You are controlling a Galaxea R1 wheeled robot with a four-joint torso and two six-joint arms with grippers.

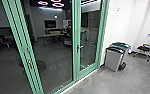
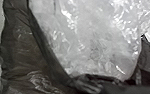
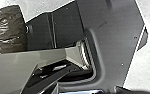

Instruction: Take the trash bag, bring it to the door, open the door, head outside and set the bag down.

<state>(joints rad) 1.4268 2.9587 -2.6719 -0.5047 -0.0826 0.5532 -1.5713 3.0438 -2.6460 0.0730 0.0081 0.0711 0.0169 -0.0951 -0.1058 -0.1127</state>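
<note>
Trash bag (image 2: 18, 55) seen close up in left wrist view; green-framed glass door (image 1: 88, 71) seen shut in head view.
Bag is dark, see-through, crumpled, with whitish plastic framed by it; also caught in right wrist view, near the robot's dark plate (image 3: 116, 45). Whether left gripper or right gripper is parted, closed or clamped on the bag can't be told. Grey bin (image 1: 112, 60) placed by white wall (image 1: 118, 22), office chair (image 1: 144, 48) farther off.

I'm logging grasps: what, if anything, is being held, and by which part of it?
Cannot be told: the dark trash bag shows large in the left wrist view, but no hold is visible.
</note>
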